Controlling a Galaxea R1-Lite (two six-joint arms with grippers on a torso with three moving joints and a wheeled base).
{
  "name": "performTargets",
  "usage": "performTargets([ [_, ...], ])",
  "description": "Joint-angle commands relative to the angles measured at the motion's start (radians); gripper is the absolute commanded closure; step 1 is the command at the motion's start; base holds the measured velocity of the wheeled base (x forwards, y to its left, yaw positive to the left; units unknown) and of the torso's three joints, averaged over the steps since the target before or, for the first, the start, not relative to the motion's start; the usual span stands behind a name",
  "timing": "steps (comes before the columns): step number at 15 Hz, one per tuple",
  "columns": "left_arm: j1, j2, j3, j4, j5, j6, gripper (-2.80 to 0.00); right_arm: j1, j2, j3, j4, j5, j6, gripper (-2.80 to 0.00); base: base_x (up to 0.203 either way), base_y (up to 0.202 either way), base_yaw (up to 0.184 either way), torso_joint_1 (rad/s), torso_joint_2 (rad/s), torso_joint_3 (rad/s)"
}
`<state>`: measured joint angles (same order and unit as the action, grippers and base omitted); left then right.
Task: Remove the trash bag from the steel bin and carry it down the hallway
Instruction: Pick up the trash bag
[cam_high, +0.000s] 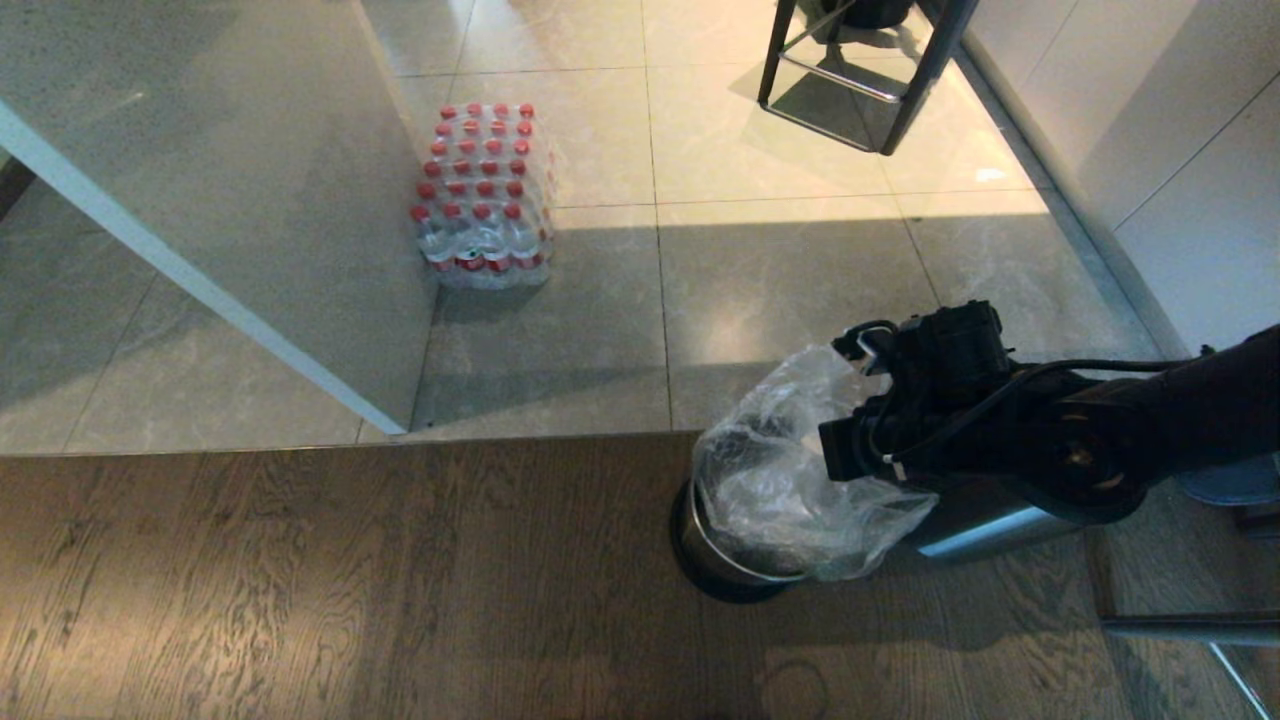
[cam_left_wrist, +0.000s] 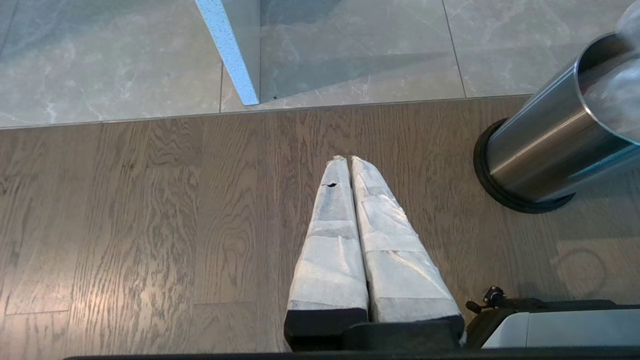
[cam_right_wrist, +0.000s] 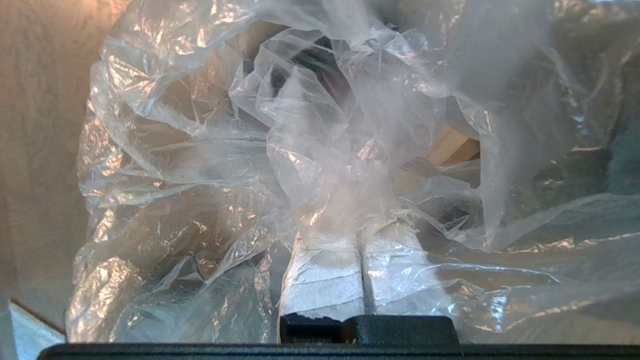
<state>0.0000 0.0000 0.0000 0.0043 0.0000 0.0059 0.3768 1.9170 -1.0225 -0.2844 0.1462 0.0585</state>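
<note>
Wood-plank flooring (cam_high: 300, 580) meets grey marbled tile (cam_high: 780, 290) just ahead of me, with a shrink-wrapped pack of red-capped bottles (cam_high: 483, 200) standing on the tile by a pale counter panel (cam_high: 230, 180). My right gripper (cam_right_wrist: 361, 235) has its taped fingers pressed together on a bunch of the clear trash bag (cam_high: 790, 470), which bulges up out of the steel bin (cam_high: 712, 560) on the planks. My left gripper (cam_left_wrist: 348, 160) hangs over bare wood beside the bin, fingers together and holding nothing.

From where I stand nothing can be read: the shrink-wrapped pack of red-capped clear plastic bottles (cam_high: 483, 196) shows red labels, but their print is illegible.
</note>
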Motion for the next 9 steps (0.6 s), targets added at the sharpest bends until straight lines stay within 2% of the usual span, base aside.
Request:
performTargets([
  [1,0.000,0.000,0.000,0.000,0.000,0.000,0.00,-0.004,-0.102,0.012,0.011,0.000,0.001,0.00,0.000,0.000,0.000,0.000,0.00,0.000],
  [6,0.000,0.000,0.000,0.000,0.000,0.000,0.00,-0.020,-0.308,0.065,0.054,0.000,0.031,0.00,0.000,0.000,0.000,0.000,0.00,0.000],
  [9,0.000,0.000,0.000,-0.001,0.000,0.000,0.00,-0.028,-0.438,0.094,0.110,-0.003,0.075,0.00,0.000,0.000,0.000,0.000,0.00,0.000],
])
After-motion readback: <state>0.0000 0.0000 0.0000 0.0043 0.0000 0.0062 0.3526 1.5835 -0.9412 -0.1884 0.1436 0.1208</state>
